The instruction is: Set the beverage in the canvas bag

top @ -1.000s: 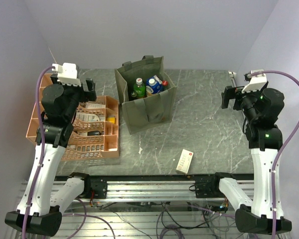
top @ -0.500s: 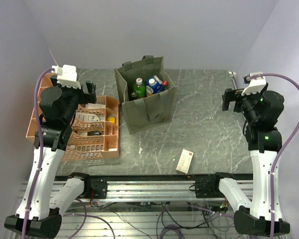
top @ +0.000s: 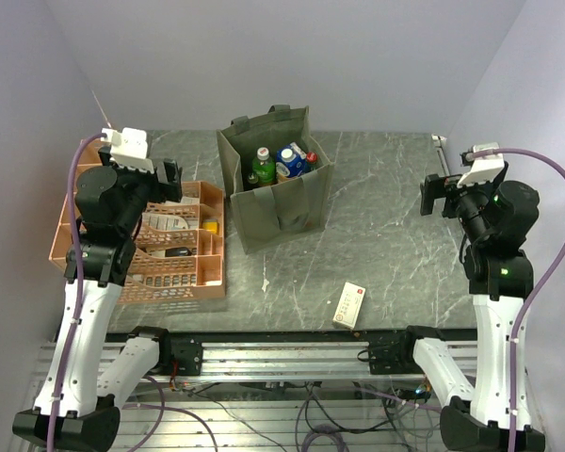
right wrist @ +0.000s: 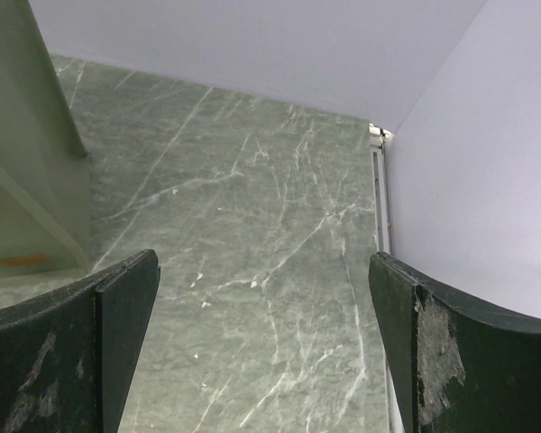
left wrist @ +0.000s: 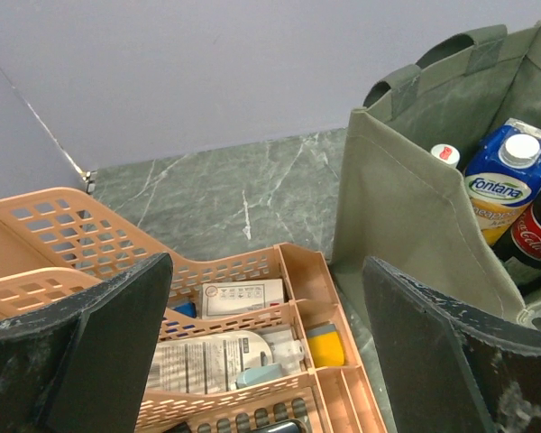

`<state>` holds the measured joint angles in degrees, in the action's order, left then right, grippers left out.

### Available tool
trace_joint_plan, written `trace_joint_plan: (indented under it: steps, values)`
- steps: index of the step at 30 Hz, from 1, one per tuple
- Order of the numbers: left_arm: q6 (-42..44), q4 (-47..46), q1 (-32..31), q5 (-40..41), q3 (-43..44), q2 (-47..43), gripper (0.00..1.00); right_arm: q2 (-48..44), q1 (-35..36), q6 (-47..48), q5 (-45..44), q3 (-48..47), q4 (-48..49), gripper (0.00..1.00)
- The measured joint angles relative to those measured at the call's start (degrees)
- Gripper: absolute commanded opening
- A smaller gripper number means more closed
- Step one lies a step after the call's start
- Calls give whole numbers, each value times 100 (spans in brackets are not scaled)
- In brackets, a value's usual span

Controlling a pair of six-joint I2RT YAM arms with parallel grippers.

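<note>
Crate point(top: 213, 268) (salmon-pink) stands just beside canvas bag point(top: 282, 212); small box point(top: 349, 304) lies apart.

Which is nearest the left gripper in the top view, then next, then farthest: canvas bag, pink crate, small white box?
1. The pink crate, just below the left gripper.
2. The canvas bag, to its right.
3. The small white box, front right.

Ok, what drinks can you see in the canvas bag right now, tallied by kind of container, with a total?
Bottles: 2 (green bottle, Coca-Cola bottle)
Cartons: 1 (blue Fontana carton)
Total: 3 showing in the canvas bag; anything lower down is hidden.
</note>
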<state>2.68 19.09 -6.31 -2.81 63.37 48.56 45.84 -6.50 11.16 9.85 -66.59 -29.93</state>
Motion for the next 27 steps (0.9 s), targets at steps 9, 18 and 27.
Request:
trace_joint_plan:
  steps: [9, 18, 27]
  values:
    - [35, 4, 50, -256, -149, 20, 96, -20, -4, 0, 20, 245, 2, 100]
    - [33, 0, 87, -295, -221, 13, 96, -20, -13, 0, 70, 254, 7, 100]
    - [35, -9, 109, -531, -260, 2, 96, -76, -20, 0, 107, 332, 15, 100]
